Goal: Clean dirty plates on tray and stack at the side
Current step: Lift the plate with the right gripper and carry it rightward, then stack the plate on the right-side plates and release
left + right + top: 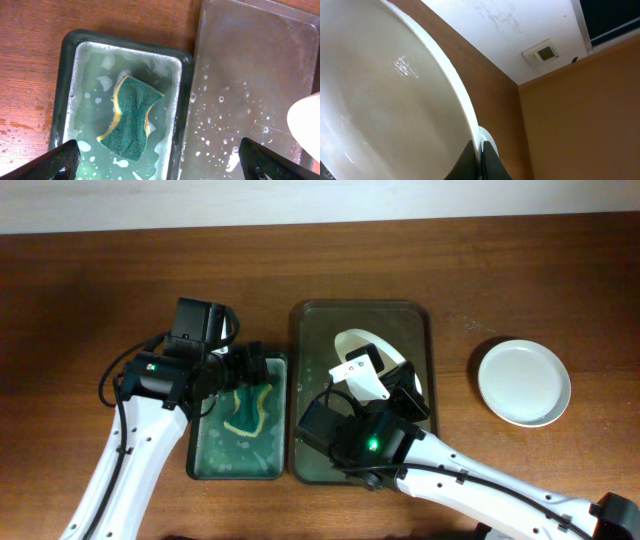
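Note:
A white plate (362, 343) is held tilted on edge over the grey wet tray (360, 308). My right gripper (398, 385) is shut on its rim. In the right wrist view the plate (380, 100) fills the left side, and the fingers (479, 159) pinch its rim. My left gripper (250, 365) is open and empty above the green basin (200, 462). A green and yellow sponge (248, 410) lies in the basin's soapy water. In the left wrist view the sponge (131, 119) lies between and ahead of the open fingers (165, 165). The plate's edge (307, 120) shows at the right.
A clean white plate (523, 382) sits on the wooden table to the right of the tray. The basin (65, 75) and the tray (250, 75) stand side by side, touching. The tray surface has water drops and suds.

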You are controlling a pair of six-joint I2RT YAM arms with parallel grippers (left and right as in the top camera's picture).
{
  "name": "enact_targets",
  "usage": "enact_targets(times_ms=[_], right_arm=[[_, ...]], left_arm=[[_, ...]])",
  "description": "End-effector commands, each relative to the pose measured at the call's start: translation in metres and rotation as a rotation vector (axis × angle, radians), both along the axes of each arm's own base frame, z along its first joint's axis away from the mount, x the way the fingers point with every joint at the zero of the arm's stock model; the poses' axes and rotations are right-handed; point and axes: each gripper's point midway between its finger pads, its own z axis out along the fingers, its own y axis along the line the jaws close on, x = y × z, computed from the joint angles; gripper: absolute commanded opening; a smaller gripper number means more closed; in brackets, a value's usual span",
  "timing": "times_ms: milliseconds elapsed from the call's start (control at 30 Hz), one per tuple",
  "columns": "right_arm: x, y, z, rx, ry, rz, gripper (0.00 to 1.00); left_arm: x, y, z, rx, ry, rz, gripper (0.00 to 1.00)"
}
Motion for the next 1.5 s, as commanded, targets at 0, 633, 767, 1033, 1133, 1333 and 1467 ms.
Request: enact_targets(times_ms=[0,633,767,1033,1133,1333,1467], right_arm=[[0.000,-0.002,0.014,0.012,-0.055,-0.005,0.04],[0.061,-0.211,-0.080,1.360,0.349,-0.511,0.04],[0.015,-0.310,-0.115,1.464,0.248,-0.857,0.04],[-0.006,-0.327,-0.169,1.519,0.336,-1.022,0.61],[0.017,-0.287,-0.119,1.622,0.329,-0.713,0.71],[-0.014,-0.142,0.022,1.366,0.286,-0.054,0.98],[-0.069,-0.068,0.078,1.241,0.231,0.325,0.98]], left_arm=[[0.001,0.000,0.003,-0.010,-0.008,-0.003,0.99],[0.001,0.000,0.003,-0.010,-0.007,-0.003,0.99],[0.001,0.000,0.003,-0.010,-0.008,-0.003,0.99],[0.001,0.000,0.003,-0.010,-0.007,-0.003,0.99],[0.001,0.000,0.003,-0.010,-0.007,-0.003,0.99],[0.001,0.000,0.003,-0.010,-0.007,-0.003,0.99],[0.001,0.000,0.003,-0.010,-0.007,-0.003,0.99]])
